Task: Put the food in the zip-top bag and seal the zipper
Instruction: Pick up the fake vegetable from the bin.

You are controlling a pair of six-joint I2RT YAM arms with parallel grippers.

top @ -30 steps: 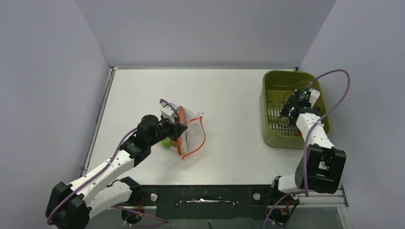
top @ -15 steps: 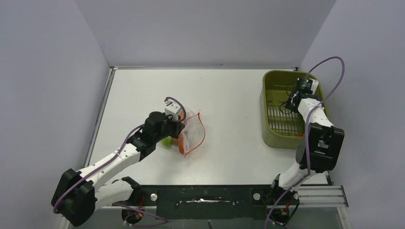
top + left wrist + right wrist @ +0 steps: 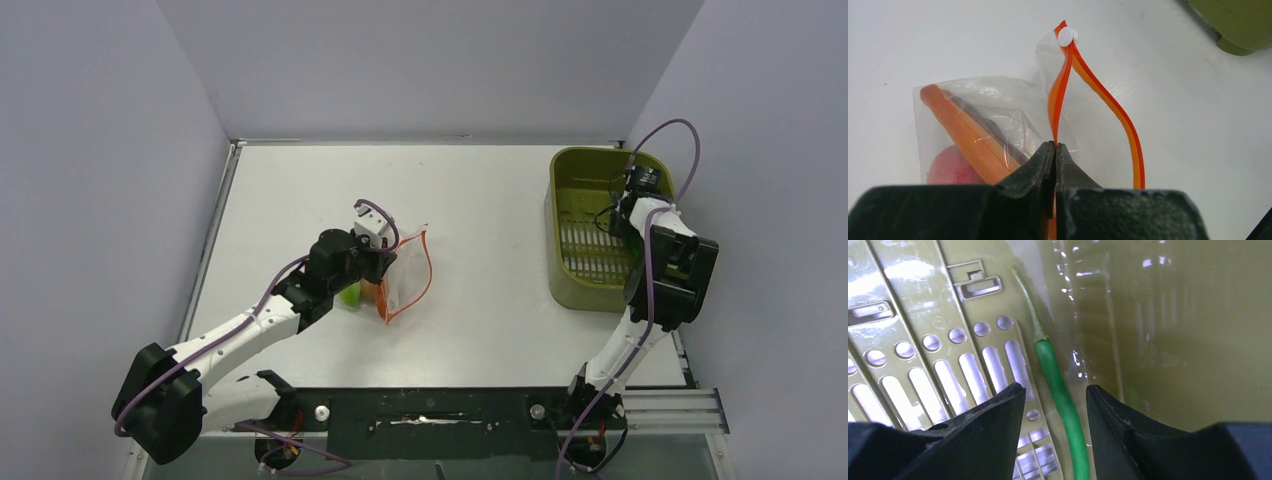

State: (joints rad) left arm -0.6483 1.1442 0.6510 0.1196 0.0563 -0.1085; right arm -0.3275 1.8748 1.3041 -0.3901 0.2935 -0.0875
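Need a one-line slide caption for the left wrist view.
Left gripper shut on the zipper of the zip-top bag, mouth gaping, food inside.

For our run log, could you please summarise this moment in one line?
left gripper: shut on zipper | right gripper: open over chili in tub | bag: open

Tight inside the tub, open ground between

My right gripper (image 3: 1054, 389) sits low in the olive tub (image 3: 552, 220), its wall close beside the spread fingers and a green chili (image 3: 1048, 360) between them. I see bare worktop (image 3: 490, 230) from tub to zip-top bag (image 3: 412, 265).
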